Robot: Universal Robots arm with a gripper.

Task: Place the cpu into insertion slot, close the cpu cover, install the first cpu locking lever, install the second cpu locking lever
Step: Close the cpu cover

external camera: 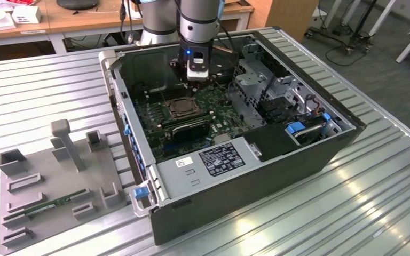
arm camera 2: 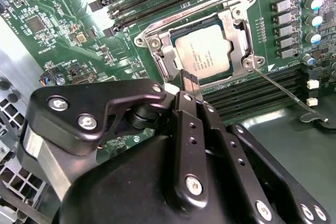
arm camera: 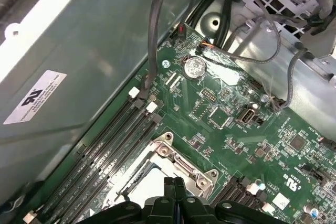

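The gripper point(arm camera 2: 190, 80) hangs inside the open computer case point(external camera: 262, 176) with its black fingers drawn together and nothing between them; in the first wrist view the gripper point(arm camera: 174, 182) shows only a thin seam between them. Just beyond the fingertips, and lower, the cpu point(arm camera 2: 202, 51) lies seated in the insertion slot point(arm camera 2: 184, 26) on the green motherboard point(arm camera 2: 52, 3). The cpu cover point(arm camera 2: 239, 30) lies flat around the chip, whose dull metal top shows through its window. From the frame corner near the gripper a thin wire lever point(arm camera 2: 289, 95) runs outward over the memory slots point(arm camera 2: 252, 93). In the exterior view the gripper point(external camera: 196, 79) sits just above the socket. Well off to the exterior view's left, a grey fixture tray point(external camera: 55, 186) rests on the table point(external camera: 376, 202).
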